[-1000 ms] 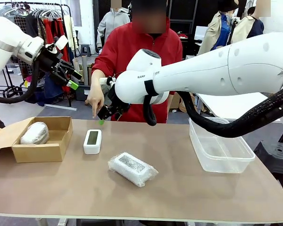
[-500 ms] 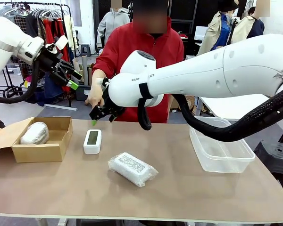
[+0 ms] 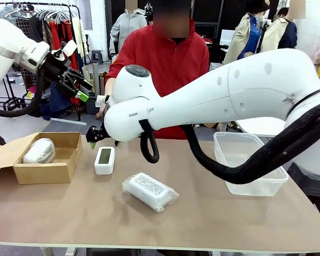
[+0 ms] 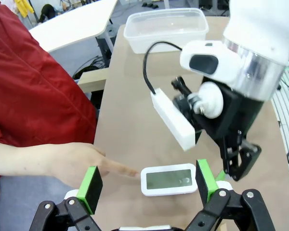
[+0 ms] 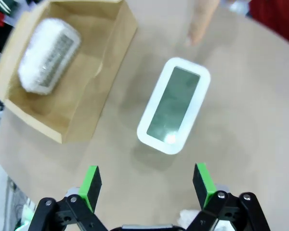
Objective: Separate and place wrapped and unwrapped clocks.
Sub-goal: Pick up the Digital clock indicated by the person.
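The bare clock (image 3: 104, 159) lay left of centre beside a cardboard box (image 3: 45, 173) holding the boxed wrapped clock (image 3: 39, 151). The loose wrapped clock (image 3: 149, 191) lay below centre, with a clear tub (image 3: 250, 184) at right. The right arm partly screened the person's hand (image 4: 72, 163). The right gripper (image 5: 147, 185), spread and empty, had swung left above the bare clock. The left gripper (image 3: 77, 88) hung released at upper left.

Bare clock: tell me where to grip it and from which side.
Grip the bare clock across its two long edges near the middle, coming straight down from above. It lies flat, screen up, and its narrow width would likely fit between the fingers of the open right gripper. The person's finger points near its far short end.
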You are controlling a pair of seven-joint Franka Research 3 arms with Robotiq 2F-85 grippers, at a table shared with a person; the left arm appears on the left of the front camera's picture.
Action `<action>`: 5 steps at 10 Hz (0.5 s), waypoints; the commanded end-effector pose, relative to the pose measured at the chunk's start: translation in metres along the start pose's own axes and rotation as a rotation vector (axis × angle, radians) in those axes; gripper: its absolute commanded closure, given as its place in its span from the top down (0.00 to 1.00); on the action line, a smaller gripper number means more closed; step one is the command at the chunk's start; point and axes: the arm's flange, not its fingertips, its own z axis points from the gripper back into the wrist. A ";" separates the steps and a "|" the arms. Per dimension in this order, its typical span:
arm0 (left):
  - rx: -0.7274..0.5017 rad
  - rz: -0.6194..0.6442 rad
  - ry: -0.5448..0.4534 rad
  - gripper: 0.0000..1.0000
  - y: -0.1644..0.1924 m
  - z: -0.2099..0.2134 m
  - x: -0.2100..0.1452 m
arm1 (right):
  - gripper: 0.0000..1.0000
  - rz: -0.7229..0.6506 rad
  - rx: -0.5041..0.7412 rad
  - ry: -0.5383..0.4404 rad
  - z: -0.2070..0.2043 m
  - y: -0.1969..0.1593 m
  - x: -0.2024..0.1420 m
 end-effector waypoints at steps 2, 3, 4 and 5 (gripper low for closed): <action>-0.001 0.001 0.000 1.00 -0.001 0.001 0.000 | 1.00 -0.025 -0.082 -0.003 -0.022 0.025 0.010; -0.001 0.001 0.000 1.00 -0.001 0.001 0.000 | 1.00 -0.027 -0.097 -0.009 -0.029 0.025 0.009; -0.001 0.001 0.000 1.00 -0.001 0.001 0.000 | 1.00 -0.040 -0.118 -0.013 -0.038 0.024 0.008; -0.001 0.001 0.000 1.00 -0.001 0.001 0.000 | 1.00 -0.049 -0.137 -0.016 -0.048 0.022 0.007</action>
